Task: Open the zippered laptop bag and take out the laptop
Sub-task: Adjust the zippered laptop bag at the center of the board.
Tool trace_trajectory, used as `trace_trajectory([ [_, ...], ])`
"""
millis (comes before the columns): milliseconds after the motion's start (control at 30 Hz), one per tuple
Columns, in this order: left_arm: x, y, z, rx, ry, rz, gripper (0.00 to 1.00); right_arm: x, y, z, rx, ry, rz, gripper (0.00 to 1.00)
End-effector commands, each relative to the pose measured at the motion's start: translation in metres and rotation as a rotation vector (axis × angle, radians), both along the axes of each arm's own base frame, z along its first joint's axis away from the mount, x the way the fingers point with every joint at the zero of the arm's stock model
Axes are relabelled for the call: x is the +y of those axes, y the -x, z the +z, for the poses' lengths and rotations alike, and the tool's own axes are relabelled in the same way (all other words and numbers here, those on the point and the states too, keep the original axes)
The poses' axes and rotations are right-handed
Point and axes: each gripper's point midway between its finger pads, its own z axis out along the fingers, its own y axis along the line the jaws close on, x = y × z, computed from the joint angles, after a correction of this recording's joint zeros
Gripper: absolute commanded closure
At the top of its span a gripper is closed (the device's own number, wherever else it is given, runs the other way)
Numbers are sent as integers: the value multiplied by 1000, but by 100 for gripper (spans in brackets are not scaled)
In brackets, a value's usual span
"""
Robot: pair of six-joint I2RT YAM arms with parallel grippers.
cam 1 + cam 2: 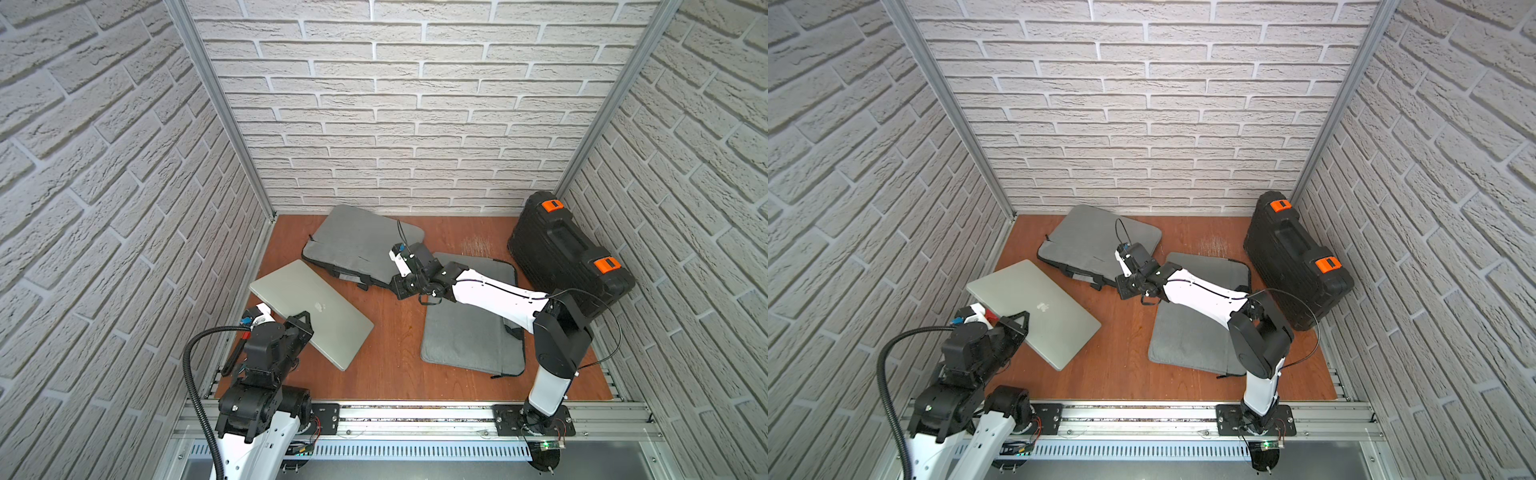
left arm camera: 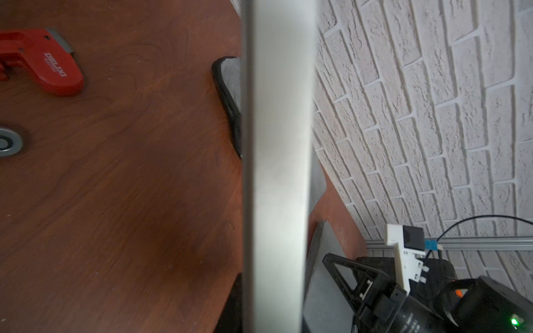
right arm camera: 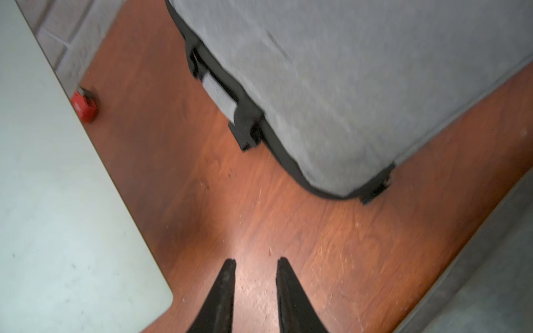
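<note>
Laptop (image 1: 286, 291) loc when you looked? (J)

Out of both grey bags, lid shut, over left side of surface (image 1: 395, 345), close to far bag, well apart from near bag (image 1: 469, 332). Left end effector (image 1: 301, 322) was clamped on its near edge; left wrist view showed that edge running straight thru the grip. Held side looked off the wood; couldn't tell if far corner rested. (M)

Right end effector? (J)

Right end effector (image 3: 255, 261): tips narrow, nothing btwn, over bare wood just short of far bag's corner. (M)

Handling? (J)

My read: stiff flat metal slab, smooth so prob slippery, heavy-ish for an edge pinch, long lever. Would dent if dropped on a corner. Better a deep bite mid-way along a long edge, or support w/ 2nd arm. Bags looked soft, floppy. (M)

Writing? (J)

Apple logo (image 1: 319, 307) on lid, no text. Red tool (image 2: 49, 63) had white lettering, approx "DELIXI", not sure. Black case (image 1: 569, 257): orange latches, no legible label. (M)
</note>
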Motion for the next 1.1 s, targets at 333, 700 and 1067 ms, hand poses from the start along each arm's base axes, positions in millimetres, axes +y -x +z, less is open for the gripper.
trace_trajectory([
  [333, 13, -27, 28, -234, 66, 121, 100, 20, 0, -66, 127, 68, -20, 82],
  [700, 28, -41, 10, -270, 63, 219, 100, 9, -42, -93, 95, 191, -76, 83],
  [1067, 33, -54, -27, -226, 50, 270, 100, -8, -92, -81, 48, 171, -144, 81],
])
